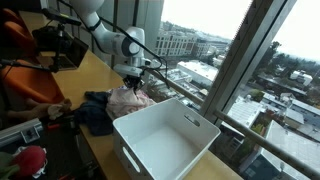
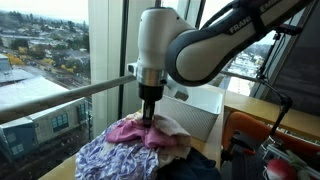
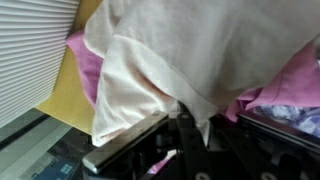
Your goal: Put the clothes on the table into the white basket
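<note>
Windows (image 1: pixel 240 60) of tall glass panes run along the far edge of the tan wooden table (image 1: pixel 98 72). The white and black robot arm (image 2: pixel 215 45) reaches down over the table from 11 o'clock in one exterior view and from 2 o'clock in the other. The white rectangular plastic basket (image 1: pixel 140 158) stands on the table at 4 o'clock from the clothes in an exterior view, and at 2 o'clock, just behind them, in an exterior view (image 2: pixel 200 120). None of the clothes are in it.

The heap lies on the table beside the basket. A lavender patterned cloth (image 2: pixel 110 158) is at its 7 o'clock edge, and a dark blue garment (image 1: pixel 95 112) lies at 4 o'clock. A pink cloth (image 2: pixel 130 130) and a cream cloth (image 2: pixel 172 138) sit on top.

The black gripper (image 2: pixel 150 115) points straight down with its tip sunk into the top of the heap. In the wrist view its fingers (image 3: pixel 185 125) appear drawn together into one dark bar at 6 o'clock. Folds of the cream cloth (image 3: pixel 170 50) gather there, so it seems pinched between them. The pink cloth (image 3: pixel 85 60) shows at 9 o'clock.
</note>
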